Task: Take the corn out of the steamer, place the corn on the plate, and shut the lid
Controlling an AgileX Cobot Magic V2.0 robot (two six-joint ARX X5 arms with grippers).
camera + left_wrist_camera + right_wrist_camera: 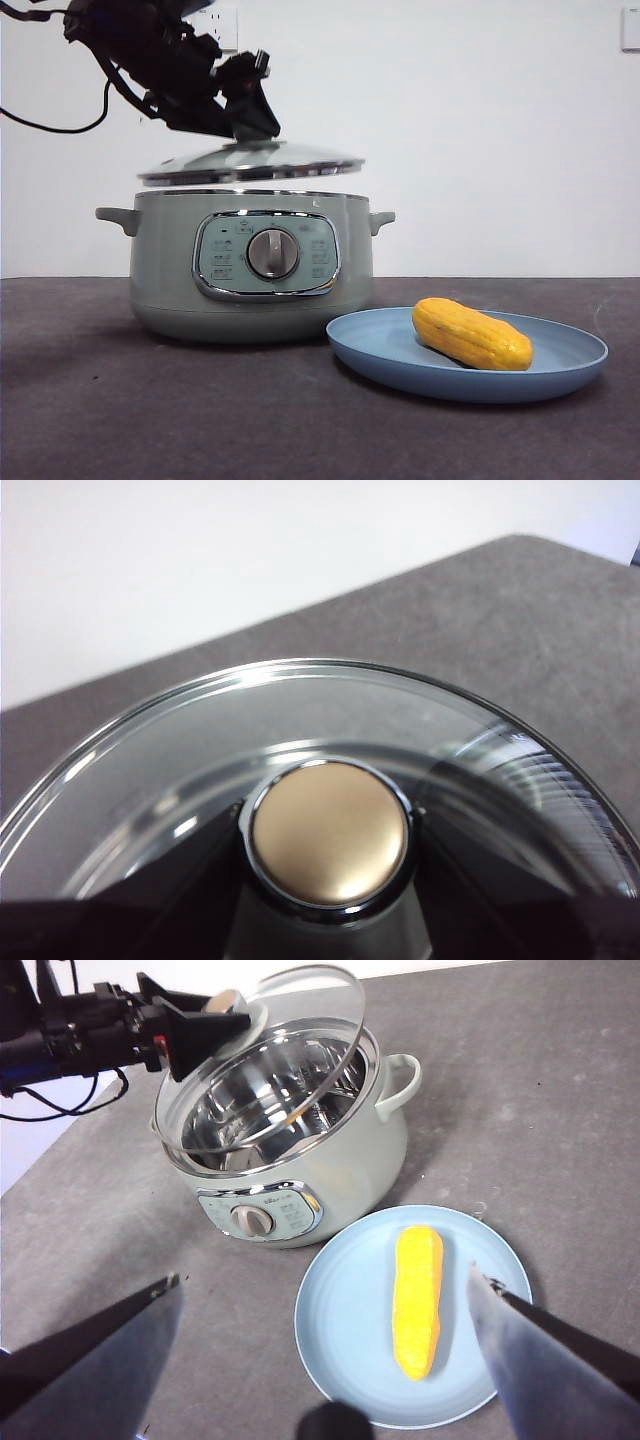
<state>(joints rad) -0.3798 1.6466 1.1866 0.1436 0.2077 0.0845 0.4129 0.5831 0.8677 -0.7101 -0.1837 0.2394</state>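
Observation:
The yellow-orange corn (470, 335) (418, 1300) lies on the light-blue plate (570, 352) (340, 1330), to the right of the sage-green steamer (250, 270) (330, 1160). My left gripper (250, 112) (330, 830) (205, 1022) is shut on the knob (330, 832) of the glass lid (250, 162) (300, 710) (270, 1070). The lid hangs slightly tilted just above the pot's rim, with a thin gap showing. The pot's metal inside shows no food. My right gripper (325, 1275) hovers open high above the plate and the corn, holding nothing, and is out of the front view.
The dark grey table (100, 400) stretches around the pot and plate. A white wall stands behind. A black cable (50, 125) hangs from the left arm at the upper left.

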